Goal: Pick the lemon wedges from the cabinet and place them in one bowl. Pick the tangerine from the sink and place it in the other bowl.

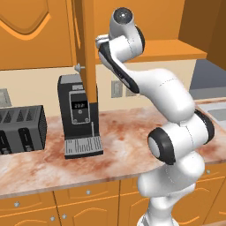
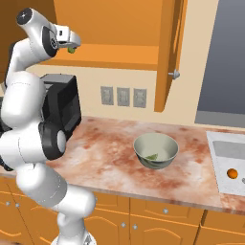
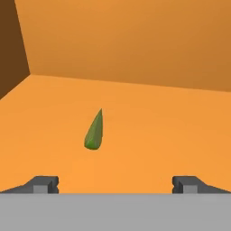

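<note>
In the hand view a small green lemon wedge (image 3: 94,133) lies on the orange cabinet shelf (image 3: 158,131), a little ahead of my open gripper (image 3: 115,185) and left of its centre line. Nothing sits between the fingertips (image 3: 44,184). From the right base view my gripper (image 2: 72,44) reaches into the open wall cabinet (image 2: 115,55) at the upper left, with the wedge (image 2: 72,50) just below it. A pale grey-green bowl (image 2: 165,142) stands on the counter and holds another lemon wedge (image 2: 152,156). The tangerine (image 2: 232,173) rests in the sink (image 2: 225,148) at the right.
The cabinet door (image 2: 170,52) with its silver knob (image 2: 175,74) stands open, edge-on (image 1: 86,44) to the left base camera. A black coffee machine (image 1: 79,114) and a toaster (image 1: 20,128) stand on the marble counter (image 1: 123,141). Wall outlets (image 2: 123,96) sit behind the bowl.
</note>
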